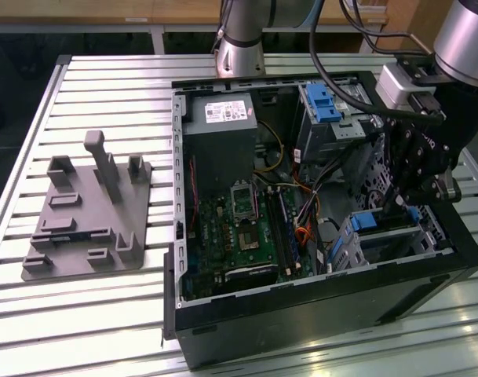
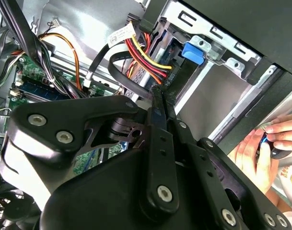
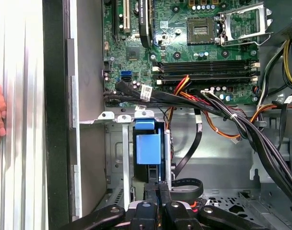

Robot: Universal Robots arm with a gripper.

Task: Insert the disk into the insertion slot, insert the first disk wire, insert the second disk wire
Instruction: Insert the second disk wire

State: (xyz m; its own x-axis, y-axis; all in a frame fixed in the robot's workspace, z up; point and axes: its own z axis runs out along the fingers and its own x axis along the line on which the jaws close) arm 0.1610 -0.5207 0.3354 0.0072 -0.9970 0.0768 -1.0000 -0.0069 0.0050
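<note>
In the exterior view I am holding the end effector low over the disk seated in the slot, in the second wrist view its fingers are pinched narrow on a stiff small black wire plug, and in the first wrist view the disk's blue bracket is looking light, brittle.

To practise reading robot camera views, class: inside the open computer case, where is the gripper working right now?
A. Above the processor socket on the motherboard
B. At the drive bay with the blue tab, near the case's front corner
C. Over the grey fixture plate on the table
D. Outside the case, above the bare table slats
B: in the exterior view the gripper reaches down at the insertion slot, where the disk shows its blue carrier.
</note>
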